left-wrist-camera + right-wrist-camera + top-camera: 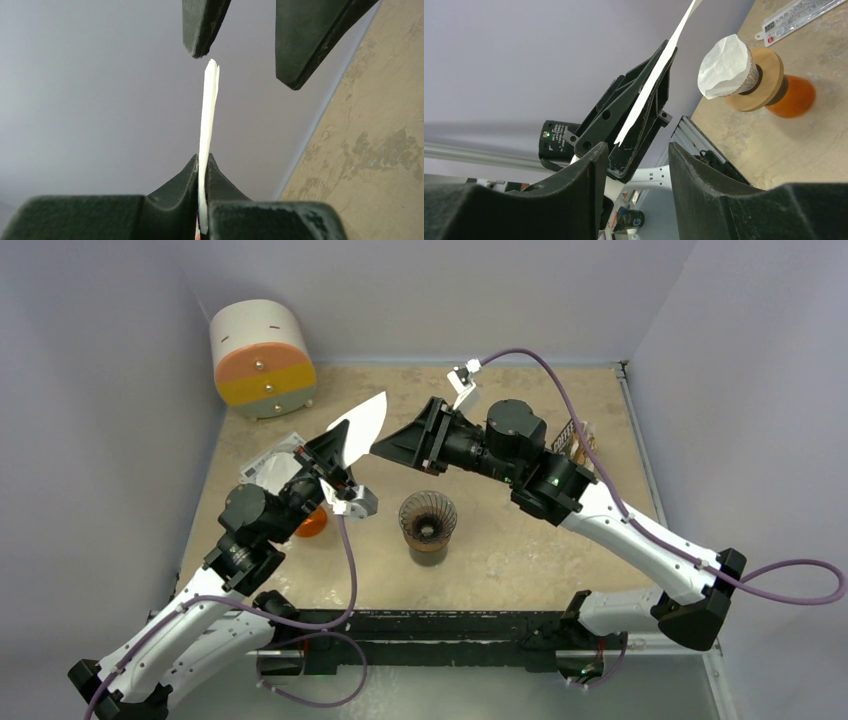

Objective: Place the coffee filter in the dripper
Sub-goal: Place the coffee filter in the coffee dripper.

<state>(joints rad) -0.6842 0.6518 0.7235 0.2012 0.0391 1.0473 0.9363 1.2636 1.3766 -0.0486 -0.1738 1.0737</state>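
Overhead, the left end effector (pixel 338 470) is clamped on the lower end of a flat, folded white paper coffee filter (pixel 365 423), holding it in the air above the beige table (pixel 520 540). The filter's long axis runs up and to the right, away from the arm bases, with its pointed tip toward the back wall. The right end effector (pixel 385 447) sits just beside the filter's right edge, jaws parted. A dark ribbed glass dripper (pixel 428 523) stands on the table nearer the bases, apart from the filter.

From the left wrist, the filter shows edge-on as a thin white strip rising out of the pinched black fingers (pixel 175 200). Its tip ends just below the two spread fingers (pixel 202 25) of the right end effector; whether it touches the nearer one I cannot tell.

From the right wrist, its own fingers (pixel 574 200) stand wide, with the nose of the left end effector between them, and the filter slants up to the right. Beyond, an orange vessel with a wooden collar (pixel 796 97) stands on the table.
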